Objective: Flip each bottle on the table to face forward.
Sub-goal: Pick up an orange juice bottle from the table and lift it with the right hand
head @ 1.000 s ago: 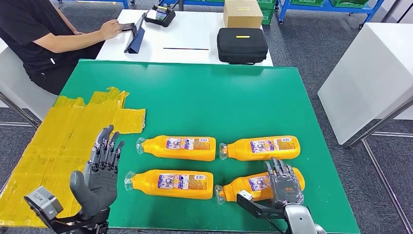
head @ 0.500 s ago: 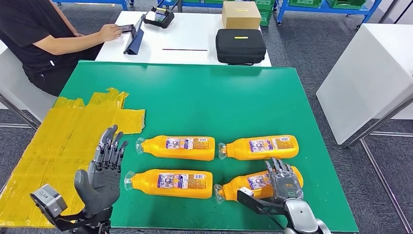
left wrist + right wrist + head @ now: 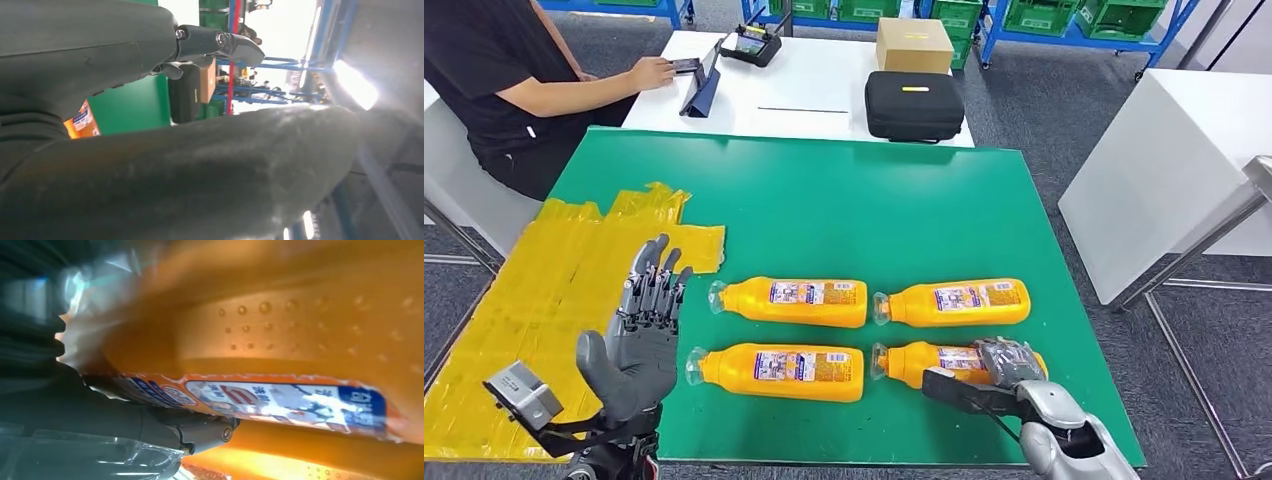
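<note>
Green table (image 3: 844, 210) carries yellow sheet (image 3: 544, 290) at left edge, four orange bottles lying on sides in two rows, clear caps pointing left. Left hand (image 3: 639, 335) raised over table's left part, fingers spread, holding nothing, near front-left bottle (image 3: 776, 371) but apart from it. Back-left bottle (image 3: 794, 301) and back-right bottle (image 3: 954, 302) lie untouched. Right hand (image 3: 1009, 365) wraps front-right bottle (image 3: 924, 362) at base end, fingers curled over its body.
</note>
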`<state>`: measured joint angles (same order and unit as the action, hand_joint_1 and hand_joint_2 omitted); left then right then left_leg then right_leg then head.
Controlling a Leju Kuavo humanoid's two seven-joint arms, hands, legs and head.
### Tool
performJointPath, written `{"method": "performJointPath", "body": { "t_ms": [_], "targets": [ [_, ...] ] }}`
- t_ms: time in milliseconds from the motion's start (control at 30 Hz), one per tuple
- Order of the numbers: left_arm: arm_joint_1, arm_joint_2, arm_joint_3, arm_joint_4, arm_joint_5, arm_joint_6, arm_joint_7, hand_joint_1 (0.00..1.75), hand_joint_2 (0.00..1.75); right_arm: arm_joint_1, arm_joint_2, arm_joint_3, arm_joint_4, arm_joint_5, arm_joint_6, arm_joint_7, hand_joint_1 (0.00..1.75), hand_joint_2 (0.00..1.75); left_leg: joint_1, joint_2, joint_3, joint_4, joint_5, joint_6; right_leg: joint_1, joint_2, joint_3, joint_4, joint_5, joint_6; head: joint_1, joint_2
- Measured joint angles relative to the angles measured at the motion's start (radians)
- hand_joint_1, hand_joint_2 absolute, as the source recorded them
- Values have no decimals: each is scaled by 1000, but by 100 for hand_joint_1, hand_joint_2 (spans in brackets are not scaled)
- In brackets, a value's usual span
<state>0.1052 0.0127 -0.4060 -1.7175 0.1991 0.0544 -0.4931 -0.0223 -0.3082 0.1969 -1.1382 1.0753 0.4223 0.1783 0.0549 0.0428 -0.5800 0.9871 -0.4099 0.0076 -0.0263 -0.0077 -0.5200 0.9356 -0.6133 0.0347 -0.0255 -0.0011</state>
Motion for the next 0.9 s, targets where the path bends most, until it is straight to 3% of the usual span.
{"method": "performJointPath", "body": {
  "t_ms": [33,233,433,500,567,633,667,700,767,900],
  "targets": [
    [1,-1,0,0,-1,1,1,0,0,-4,-6,3,5,-12,4,1,175,175,0,0,0,-2,17,5,0,-2,0,0,0,0,2,0],
    [13,-3,4,0,-11,3,7,0,0,-16,-27,17,17,-106,-4,-7,175,175,-4,-3,-1,-3,14,11,-1,-3,1,-8,0,-1,7,0],
    [73,-2,28,-9,-13,13,43,0,0,79,-15,-57,-106,-393,-15,-83,175,175,-8,-4,1,-3,7,11,1,-1,6,-11,2,2,8,0],
    [98,-1,39,-17,-12,21,45,0,0,135,1,-89,-187,-470,-16,-105,175,175,-12,-5,1,-2,5,11,-2,1,6,-13,25,19,7,0],
    [118,-1,51,-29,-12,25,45,0,0,193,24,-123,-281,-547,-8,-127,175,175,-20,-11,-3,3,3,13,-12,4,3,-22,109,61,8,0],
    [135,-1,61,-39,-12,28,45,0,0,242,52,-155,-367,-634,9,-158,175,175,-29,-19,-10,9,1,16,-22,3,-1,-26,177,73,6,0],
    [142,-1,65,-45,-13,30,46,0,44,262,66,-167,-405,-677,17,-176,175,175,-31,-22,-14,11,1,16,-24,2,-3,-24,189,70,6,0],
    [148,-1,70,-50,-13,31,46,0,87,277,80,-178,-442,-718,23,-195,175,175,-33,-24,-18,11,2,15,-24,1,-5,-19,183,61,5,0],
    [156,-2,77,-57,-14,34,48,0,175,298,107,-201,-518,-796,29,-236,175,175,-33,-26,-25,11,4,13,-25,0,-11,-14,184,63,5,0],
    [159,-7,82,-59,-12,35,58,0,175,313,149,-230,-647,-864,0,-311,175,175,-33,-26,-31,11,4,11,-24,0,-22,-11,182,60,5,0]
  ]
}}
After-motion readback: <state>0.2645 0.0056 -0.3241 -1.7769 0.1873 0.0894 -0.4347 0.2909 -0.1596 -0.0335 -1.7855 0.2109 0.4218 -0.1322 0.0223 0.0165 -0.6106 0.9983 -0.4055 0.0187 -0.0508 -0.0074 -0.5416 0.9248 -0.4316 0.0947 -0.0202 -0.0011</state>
